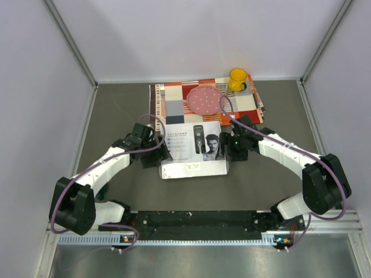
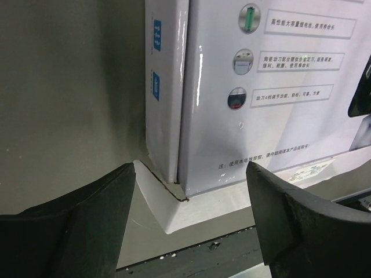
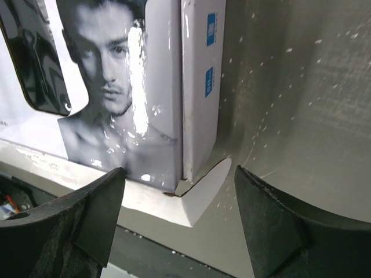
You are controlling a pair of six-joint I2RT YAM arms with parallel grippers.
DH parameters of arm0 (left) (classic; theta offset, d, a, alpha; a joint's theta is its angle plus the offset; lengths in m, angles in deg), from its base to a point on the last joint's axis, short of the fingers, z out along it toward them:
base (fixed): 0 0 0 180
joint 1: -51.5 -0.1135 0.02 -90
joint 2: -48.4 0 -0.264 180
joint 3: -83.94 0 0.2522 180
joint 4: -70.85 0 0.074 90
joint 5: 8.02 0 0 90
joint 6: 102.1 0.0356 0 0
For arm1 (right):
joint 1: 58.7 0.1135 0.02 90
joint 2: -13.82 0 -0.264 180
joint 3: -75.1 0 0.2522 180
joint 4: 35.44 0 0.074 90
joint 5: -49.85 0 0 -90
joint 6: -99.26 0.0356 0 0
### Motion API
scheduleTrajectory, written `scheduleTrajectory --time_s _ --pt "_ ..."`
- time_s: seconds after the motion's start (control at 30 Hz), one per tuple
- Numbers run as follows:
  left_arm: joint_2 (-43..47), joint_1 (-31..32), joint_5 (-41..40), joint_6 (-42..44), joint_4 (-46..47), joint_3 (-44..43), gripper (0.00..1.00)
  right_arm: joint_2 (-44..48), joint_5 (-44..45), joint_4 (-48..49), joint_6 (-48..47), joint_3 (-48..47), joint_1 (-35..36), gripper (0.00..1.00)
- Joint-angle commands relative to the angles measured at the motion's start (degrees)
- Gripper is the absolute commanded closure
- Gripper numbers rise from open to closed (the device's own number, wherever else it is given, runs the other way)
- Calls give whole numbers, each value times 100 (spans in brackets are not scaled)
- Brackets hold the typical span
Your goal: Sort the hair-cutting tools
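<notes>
The hair-cutting tools themselves are out of view; only a printed picture of a clipper shows on the lid of a white cardboard box (image 1: 191, 147) lying flat mid-table. My left gripper (image 1: 157, 155) is at the box's near left corner, my right gripper (image 1: 232, 152) at its near right corner. In the left wrist view the left gripper (image 2: 191, 168) stands open, its fingers apart from the box (image 2: 255, 116) and a white flap (image 2: 168, 208) between them. In the right wrist view the right gripper (image 3: 178, 171) is open too, straddling the corner of the box (image 3: 197, 87) and its flap (image 3: 203, 191) without touching.
Behind the box lies a patterned cloth (image 1: 174, 98) with a pink dotted plate (image 1: 204, 101) and a yellow cup (image 1: 237, 79) on it. A black rail (image 1: 197, 219) runs along the near edge. White walls close in the left, right and back.
</notes>
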Motion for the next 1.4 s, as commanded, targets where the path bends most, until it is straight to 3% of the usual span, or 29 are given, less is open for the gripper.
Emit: scheduleTrajectory --time_s 0.0,0.43,0.9,1.37 --pt "263 61 -145 -208 -184 94 18 201 -537 -222 215 -38 34 24" --pt "483 149 866 -226 45 191 25 272 -1488 -380 549 -213 34 29" --pt "413 149 506 -165 -509 -64 32 157 -943 -925 250 -477 34 36" --pt "334 158 664 -191 -394 -55 48 25 -1031 -907 233 -521 34 43"
